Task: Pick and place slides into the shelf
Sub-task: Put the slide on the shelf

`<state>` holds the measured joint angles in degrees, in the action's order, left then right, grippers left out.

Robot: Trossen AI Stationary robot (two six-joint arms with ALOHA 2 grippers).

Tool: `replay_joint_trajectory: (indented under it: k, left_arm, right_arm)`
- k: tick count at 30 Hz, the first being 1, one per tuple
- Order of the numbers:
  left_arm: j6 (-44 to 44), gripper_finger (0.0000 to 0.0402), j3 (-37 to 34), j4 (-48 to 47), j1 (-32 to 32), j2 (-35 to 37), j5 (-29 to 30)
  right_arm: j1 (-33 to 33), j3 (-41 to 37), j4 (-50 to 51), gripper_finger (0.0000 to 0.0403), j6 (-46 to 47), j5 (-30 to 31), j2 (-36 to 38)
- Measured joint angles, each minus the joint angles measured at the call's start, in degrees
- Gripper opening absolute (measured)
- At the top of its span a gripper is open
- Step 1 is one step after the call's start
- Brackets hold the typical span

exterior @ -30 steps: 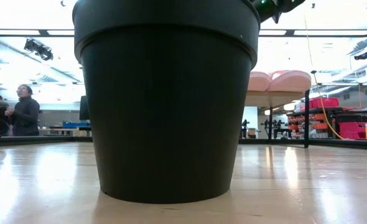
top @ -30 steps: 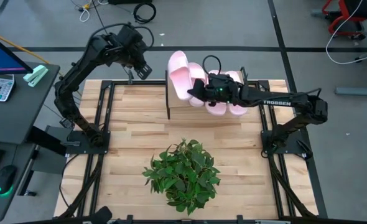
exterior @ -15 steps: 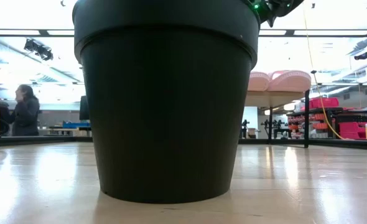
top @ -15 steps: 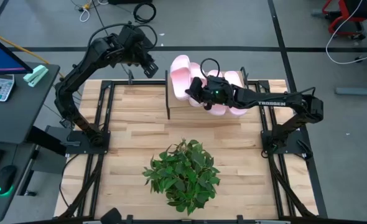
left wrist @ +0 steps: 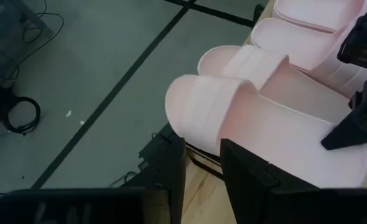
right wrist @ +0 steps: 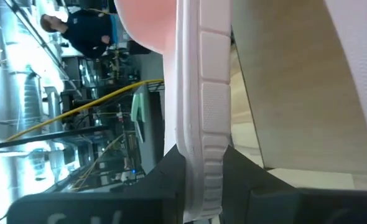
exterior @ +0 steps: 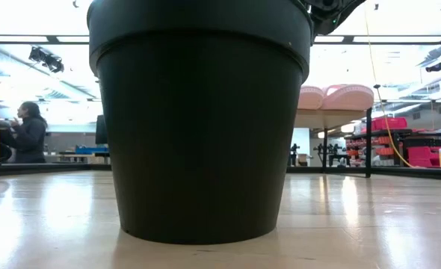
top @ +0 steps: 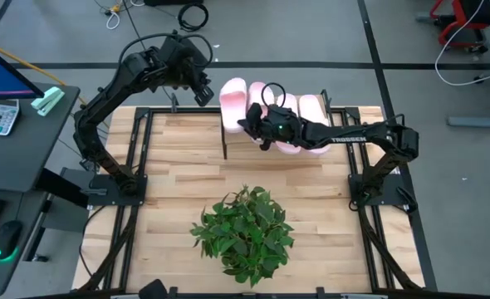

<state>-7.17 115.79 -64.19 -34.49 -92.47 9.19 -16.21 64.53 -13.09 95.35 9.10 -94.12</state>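
Filling the low view: black pot (exterior: 199, 119) of the plant (top: 245, 230) | right gripper (top: 258, 131) clamped on the edge of the leftmost slide (top: 233, 102) at the shelf (top: 228, 139) | other slides (top: 310, 112) on shelf top | left gripper (top: 202, 90) just beyond, fingers (left wrist: 171, 168) parted, empty.

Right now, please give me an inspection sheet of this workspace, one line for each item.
Surface: wooden table, bare between plant and shelf.
Job's things: three pink slides on the shelf at the far edge, a fourth held above it.
Clutter: potted plant.
Grippers: right gripper shut on the leftmost slide; left gripper hangs beside the shelf, jaws open.
Cables: black cable on the floor.
Surroundings: a person far behind.
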Motion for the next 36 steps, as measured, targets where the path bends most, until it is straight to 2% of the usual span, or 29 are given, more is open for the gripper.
replay_joint_trajectory:
  k: [17,21,24,32,36]
  left_arm:
    - [-1.04,0.0101,0.0,-0.04,-0.1,0.0,0.0]
    - [-1.04,0.0103,0.0,-0.02,-0.08,0.0,0.0]
    - [-1.02,0.01,0.0,-0.02,-0.1,0.0,0.0]
    - [-0.99,0.0098,0.0,-0.02,-0.1,0.0,0.0]
    - [-0.99,0.01,0.0,-0.02,-0.08,0.0,0.0]
  right_arm:
    - [0.0,0.09,2.94,0.0067,2.01,-0.15,0.06]
    - [0.0,0.09,3.43,0.0109,2.36,-0.11,0.08]
    - [-0.02,0.09,4.05,0.0122,2.36,0.06,0.1]
    - [0.02,0.11,5.36,0.0078,2.09,1.25,0.1]
    - [0.06,0.05,6.49,0.0071,1.5,2.21,0.59]
